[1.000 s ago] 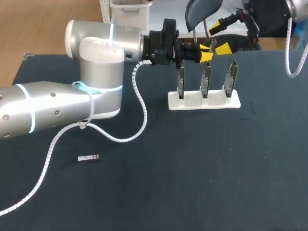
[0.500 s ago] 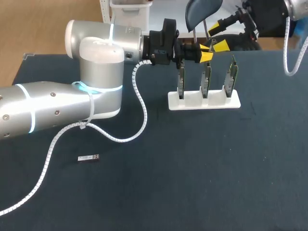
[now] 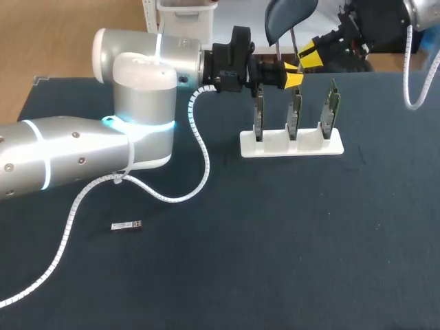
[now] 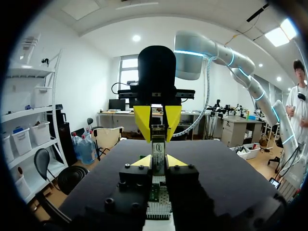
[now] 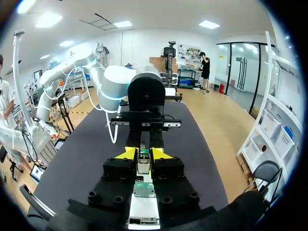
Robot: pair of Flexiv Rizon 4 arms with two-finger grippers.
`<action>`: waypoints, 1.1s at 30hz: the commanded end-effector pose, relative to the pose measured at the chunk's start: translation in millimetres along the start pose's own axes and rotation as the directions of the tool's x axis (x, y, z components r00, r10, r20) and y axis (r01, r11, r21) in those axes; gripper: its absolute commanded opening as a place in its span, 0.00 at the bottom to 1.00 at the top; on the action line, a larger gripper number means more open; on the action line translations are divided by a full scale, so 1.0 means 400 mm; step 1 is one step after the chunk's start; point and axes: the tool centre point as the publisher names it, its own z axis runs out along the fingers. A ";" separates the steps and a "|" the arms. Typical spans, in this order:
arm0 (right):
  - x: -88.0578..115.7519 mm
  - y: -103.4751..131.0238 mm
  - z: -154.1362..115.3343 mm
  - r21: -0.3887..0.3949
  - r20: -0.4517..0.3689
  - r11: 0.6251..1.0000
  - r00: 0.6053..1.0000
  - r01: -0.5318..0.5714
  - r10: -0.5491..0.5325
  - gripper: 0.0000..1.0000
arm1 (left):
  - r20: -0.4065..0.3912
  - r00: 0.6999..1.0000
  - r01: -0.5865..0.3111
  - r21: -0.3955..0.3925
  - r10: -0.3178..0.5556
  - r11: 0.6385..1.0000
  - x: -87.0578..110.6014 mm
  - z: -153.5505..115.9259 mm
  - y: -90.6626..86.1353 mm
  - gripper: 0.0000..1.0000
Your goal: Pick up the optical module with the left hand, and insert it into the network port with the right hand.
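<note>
The optical module, a slim silver bar, hangs in the air above the white rack with its three upright green port boards. My left gripper is shut on its near end. My right gripper, coming in from the far right, has its yellow fingers pressed on the module's other end. In the right wrist view the module sits between my right gripper's tips, with the left gripper straight ahead of them.
A second small module lies flat on the dark table at the near left. My left arm's white cable loops down over the table beside the rack.
My right gripper's fingers have drawn together onto the far end of the module. The left arm and the module have stayed in place.
</note>
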 end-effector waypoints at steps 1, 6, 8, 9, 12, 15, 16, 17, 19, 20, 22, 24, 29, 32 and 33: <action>0.001 -0.001 0.003 0.010 0.001 1.000 1.000 -0.001 0.001 0.00 | -0.002 1.000 -0.001 0.005 0.001 1.000 -0.001 0.004 -0.002 0.00; 0.002 0.000 0.004 0.013 0.003 1.000 1.000 0.001 -0.001 0.00 | -0.002 1.000 -0.001 0.005 0.001 1.000 -0.001 0.004 -0.002 0.23; 0.002 0.000 0.004 0.019 0.006 1.000 1.000 -0.002 0.002 0.00 | -0.002 1.000 -0.001 0.005 0.001 1.000 -0.001 0.004 -0.002 1.00; 0.002 -0.001 0.004 0.022 0.007 1.000 1.000 -0.004 0.003 0.00 | -0.002 1.000 -0.001 0.005 0.001 1.000 -0.001 0.004 -0.002 1.00; 0.003 -0.002 0.003 0.026 0.007 1.000 1.000 -0.006 0.005 0.00 | -0.002 1.000 -0.001 0.005 0.001 1.000 -0.001 0.004 -0.002 1.00; 0.004 -0.002 0.002 0.029 0.009 1.000 1.000 -0.006 0.005 0.00 | 0.004 1.000 -0.002 0.005 0.002 1.000 -0.004 0.000 -0.002 1.00; 0.004 -0.003 0.002 0.029 0.010 1.000 1.000 -0.006 0.005 0.00 | 0.001 1.000 0.001 0.001 -0.001 1.000 -0.005 -0.002 -0.002 1.00; 0.004 -0.003 0.001 0.030 0.011 1.000 1.000 -0.006 0.005 0.00 | -0.009 1.000 0.007 -0.006 -0.007 1.000 -0.006 -0.004 -0.002 1.00; 0.005 -0.004 0.000 0.032 0.013 0.999 1.000 -0.005 0.004 0.00 | -0.018 1.000 0.014 -0.011 -0.014 1.000 -0.006 -0.011 -0.002 1.00; 0.005 -0.004 0.000 0.032 0.014 0.999 1.000 -0.004 0.004 0.00 | -0.031 0.999 0.018 -0.017 -0.018 1.000 -0.006 -0.015 -0.003 1.00; 0.005 -0.005 -0.002 0.033 0.018 0.999 1.000 -0.003 0.002 0.00 | -0.061 0.998 0.024 -0.025 -0.025 0.999 -0.005 -0.024 -0.003 1.00; 0.005 -0.005 -0.002 0.034 0.020 0.999 1.000 -0.002 0.001 0.00 | -0.098 0.994 0.042 -0.049 -0.047 0.998 -0.007 -0.036 0.000 1.00; 0.008 -0.006 -0.003 0.036 0.026 0.999 1.000 -0.002 0.001 0.00 | -0.137 0.988 0.060 -0.079 -0.071 0.995 -0.018 -0.059 0.014 1.00; 0.011 -0.006 -0.003 0.035 0.029 0.999 1.000 -0.002 0.001 0.00 | -0.160 0.984 0.065 -0.075 -0.077 0.995 -0.024 -0.063 0.012 1.00; 0.012 -0.005 -0.003 0.035 0.029 0.999 1.000 -0.003 0.002 0.00 | -0.166 0.982 0.077 -0.069 -0.087 0.995 -0.025 -0.063 0.012 1.00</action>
